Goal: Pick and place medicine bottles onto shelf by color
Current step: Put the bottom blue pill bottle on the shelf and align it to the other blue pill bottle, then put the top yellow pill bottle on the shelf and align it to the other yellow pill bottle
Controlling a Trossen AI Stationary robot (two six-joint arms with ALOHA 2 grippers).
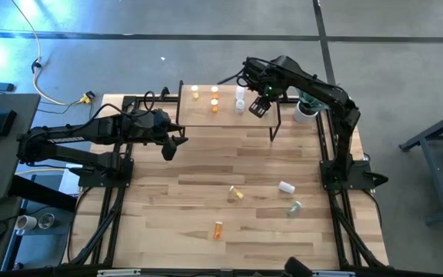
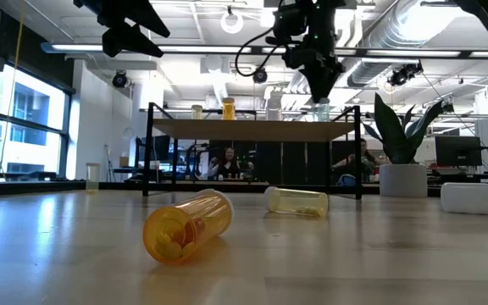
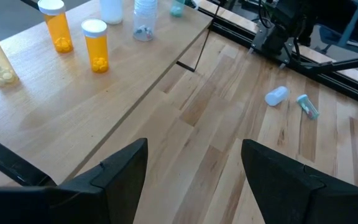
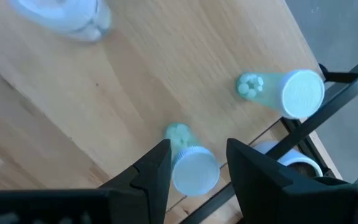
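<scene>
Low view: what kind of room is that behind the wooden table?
Probably an open office or lab: bare ceiling ducts, a computer monitor, seated people and a potted green plant.

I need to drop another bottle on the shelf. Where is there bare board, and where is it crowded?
The shelf is bare along its front strip, facing the left gripper. Its back edge is crowded with standing bottles, and the right gripper straddles a greenish bottle at the right end.

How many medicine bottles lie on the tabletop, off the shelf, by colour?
orange bottle: 1
yellow bottle: 1
white bottle: 1
greenish bottle: 1
Total: 4
</scene>
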